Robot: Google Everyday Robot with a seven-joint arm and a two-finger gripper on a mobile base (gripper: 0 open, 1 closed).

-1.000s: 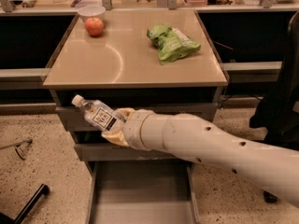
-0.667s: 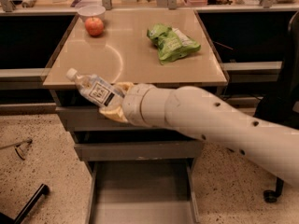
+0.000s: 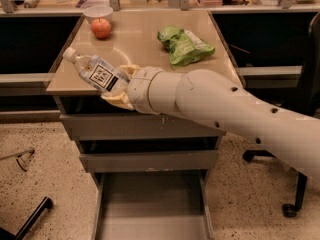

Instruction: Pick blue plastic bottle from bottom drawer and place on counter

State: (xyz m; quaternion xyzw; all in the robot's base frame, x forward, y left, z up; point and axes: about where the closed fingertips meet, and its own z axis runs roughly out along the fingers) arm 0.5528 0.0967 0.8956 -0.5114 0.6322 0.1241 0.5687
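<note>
Your gripper (image 3: 123,85) has its yellowish fingers (image 3: 118,100) clamped around the lower end of the bottle (image 3: 94,72), at the front-left edge of the counter (image 3: 145,41). The bottle lies tilted, white cap pointing up-left. Its white label bears a dark square print; the lettering is unreadable. The drawer (image 3: 150,211) stands open below.

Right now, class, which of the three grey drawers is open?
The bottom drawer, pulled out; the two above are closed. The gripper holds the blue plastic bottle over the counter's front edge.
</note>
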